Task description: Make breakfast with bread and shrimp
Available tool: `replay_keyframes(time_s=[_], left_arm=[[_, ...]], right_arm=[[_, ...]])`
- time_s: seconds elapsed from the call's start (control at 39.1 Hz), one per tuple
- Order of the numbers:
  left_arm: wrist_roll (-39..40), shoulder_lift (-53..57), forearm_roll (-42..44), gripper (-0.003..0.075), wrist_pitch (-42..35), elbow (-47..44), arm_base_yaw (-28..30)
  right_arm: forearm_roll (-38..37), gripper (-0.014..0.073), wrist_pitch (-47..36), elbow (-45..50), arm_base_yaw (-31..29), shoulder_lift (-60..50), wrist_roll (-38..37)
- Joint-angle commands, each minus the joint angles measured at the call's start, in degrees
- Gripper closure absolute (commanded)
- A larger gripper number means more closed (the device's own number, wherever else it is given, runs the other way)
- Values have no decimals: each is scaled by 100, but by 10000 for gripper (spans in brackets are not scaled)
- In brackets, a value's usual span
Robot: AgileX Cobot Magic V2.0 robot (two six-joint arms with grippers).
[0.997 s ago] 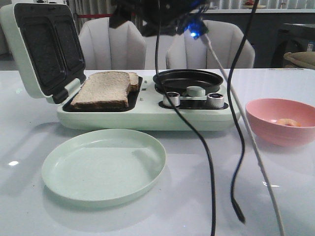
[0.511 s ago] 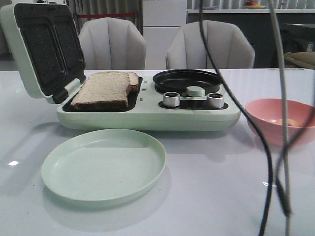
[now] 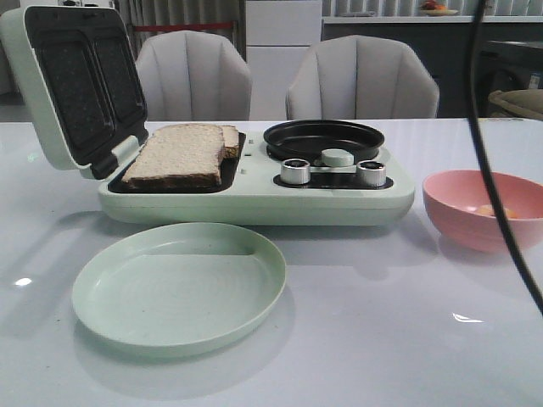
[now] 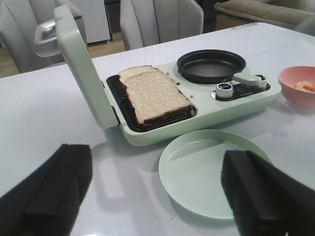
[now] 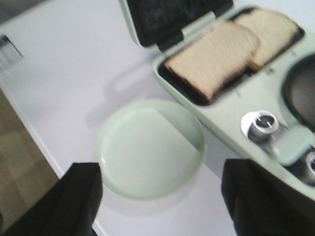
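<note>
**Bread waiting, both grippers spread wide**

Hovering empty, left gripper point(image 4: 155, 189) and right gripper point(image 5: 160, 196). Lying ahead of both, beyond the plate point(image 4: 206, 169): bread point(image 4: 155, 96), likely soft, light, crumbly. Neither is pinching at the crust edge.

Left gripper point(image 4: 157, 196): jaws spread wide, nothing between the fingers point(image 4: 49, 196). Right gripper point(image 5: 162, 201): same, wide apart, empty. Neither arm visible in front view.

Two pale grey padded chairs point(image 3: 193, 75) point(image 3: 363, 76) behind glossy white counter point(image 3: 356, 339), white cabinet point(image 3: 282, 47) between them, shelf point(image 3: 399, 17) along back wall, wood floor point(image 5: 19, 167) beside counter.
</note>
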State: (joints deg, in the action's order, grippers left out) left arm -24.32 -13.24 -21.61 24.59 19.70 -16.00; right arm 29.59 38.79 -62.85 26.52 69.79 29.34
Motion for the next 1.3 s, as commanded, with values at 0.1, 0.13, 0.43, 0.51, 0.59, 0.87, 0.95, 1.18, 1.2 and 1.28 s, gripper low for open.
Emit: replay_keyframes(time_s=[0.1,0.13,0.43,0.51,0.59,0.87,0.95,1.18,1.2,1.28], left_arm=[[20,-43,-107,139,-414,154,-27],[20,-43,-107,139,-414,154,-27],[20,-43,-107,139,-414,154,-27],[20,-43,-107,139,-414,154,-27],[20,-43,-107,139,-414,154,-27],[20,-43,-107,139,-414,154,-27],[20,-43,-107,139,-414,154,-27],[20,-43,-107,139,-414,154,-27],[20,-43,-107,139,-414,154,-27],[20,-43,-107,139,-414,154,-27]], right_arm=[[-2918,-6,-585,126,-26,-862,-2434],[-3107,-6,-723,210,-26,-973,-2666],[-4425,-6,-1811,1446,-26,-2533,-3832],[-4425,-6,-1982,1804,-26,-2870,-3837],[-4425,-6,-2127,2167,-26,-3244,-3837],[-4303,-6,-3086,3576,-26,-4631,-4177],[-4177,-6,-3251,3912,-26,-4978,-4312],[-4002,-6,-3278,4480,-26,-5886,-4345],[-4002,-6,-3270,4519,-26,-5941,-4345],[-4020,-6,-3224,4625,-26,-5987,-4345]])
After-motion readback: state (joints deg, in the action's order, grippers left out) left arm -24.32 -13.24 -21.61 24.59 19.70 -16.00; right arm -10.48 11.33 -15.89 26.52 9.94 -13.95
